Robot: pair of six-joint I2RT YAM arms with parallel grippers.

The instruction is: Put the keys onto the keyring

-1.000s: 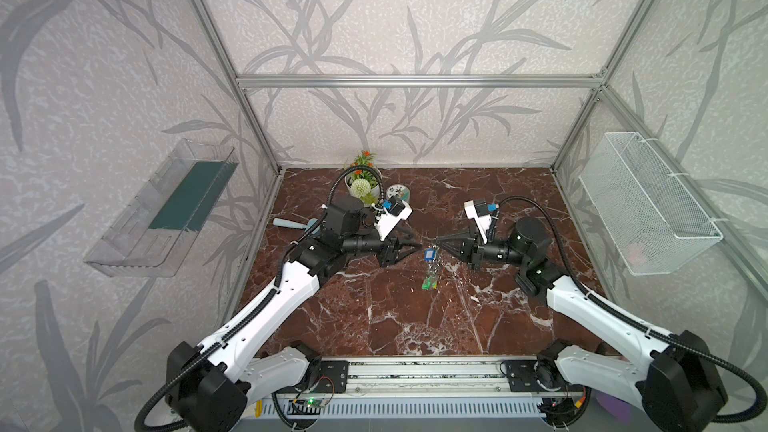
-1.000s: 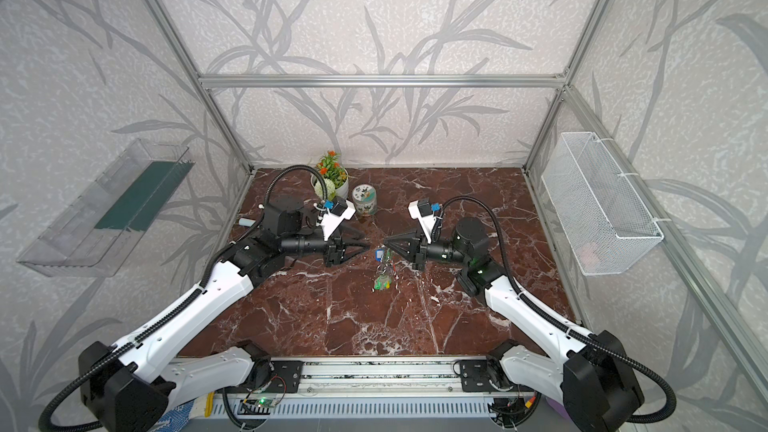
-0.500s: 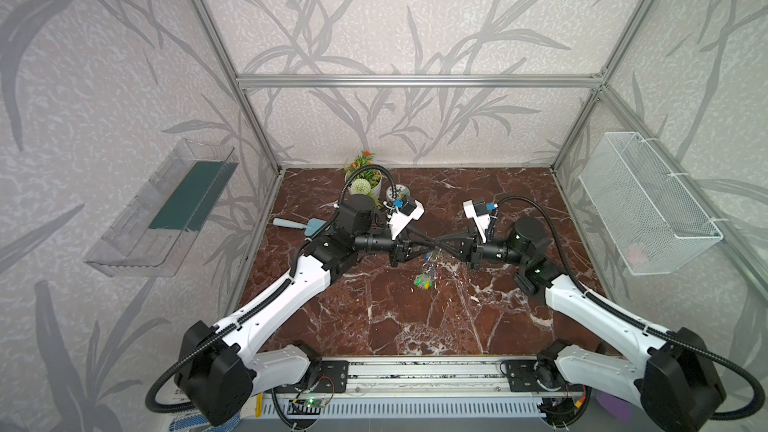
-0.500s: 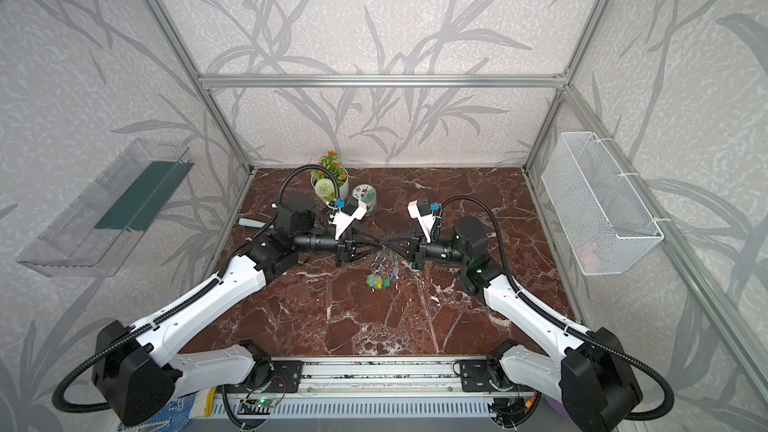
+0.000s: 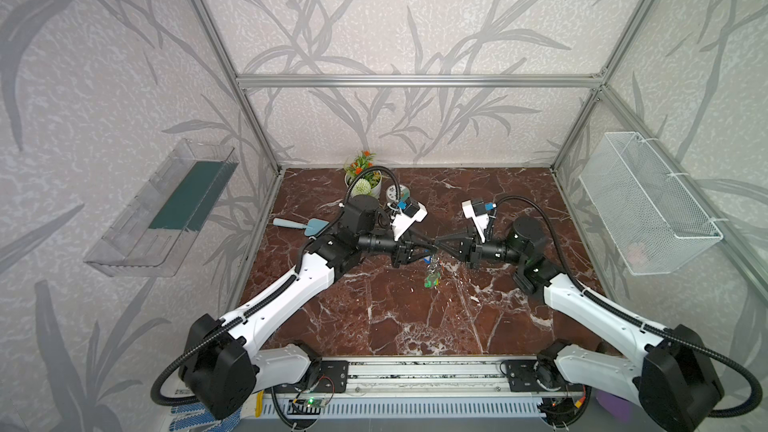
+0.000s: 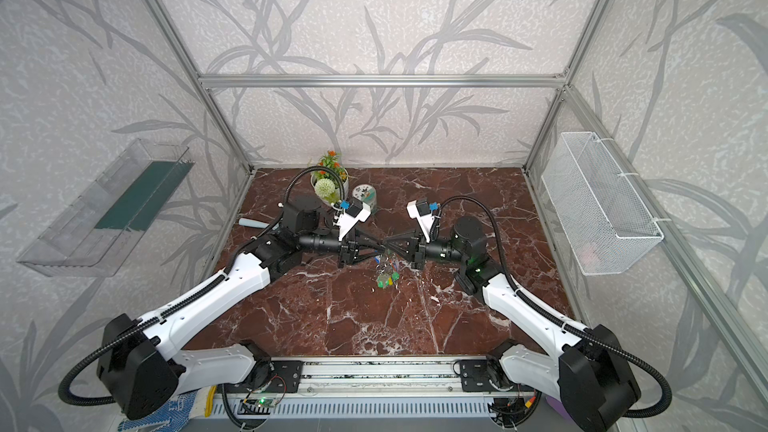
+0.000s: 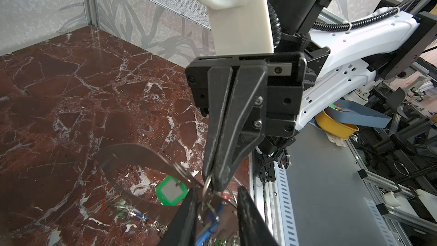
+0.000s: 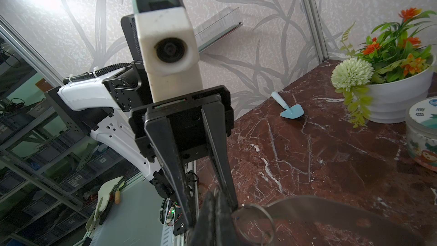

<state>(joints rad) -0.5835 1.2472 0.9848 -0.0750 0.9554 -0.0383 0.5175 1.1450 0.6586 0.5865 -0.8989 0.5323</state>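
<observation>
My two grippers meet tip to tip above the middle of the table. The right gripper [image 5: 439,241] [image 7: 214,181] is shut on a metal ring at the edge of the keyring [image 7: 132,152] [image 8: 331,209], a flat grey plate with a large oval hole that hangs in the air. The left gripper [image 5: 429,248] [image 7: 217,191] is open, its fingers [image 8: 175,162] standing either side of the right gripper's tip and the cluster of rings. A blue key [image 7: 210,227] lies between them. A green key [image 7: 171,191] [image 5: 430,281] [image 6: 384,280] dangles below the plate.
A white flower pot [image 5: 363,182] and a printed jar [image 5: 395,193] stand at the back. A small blue shovel [image 5: 303,225] lies behind the left arm. A wire basket [image 5: 648,205] hangs on the right wall and a clear shelf [image 5: 166,209] on the left wall.
The left gripper has moved right to meet the right gripper, and its fingers now flank the hanging rings. The right arm has stayed almost still.
</observation>
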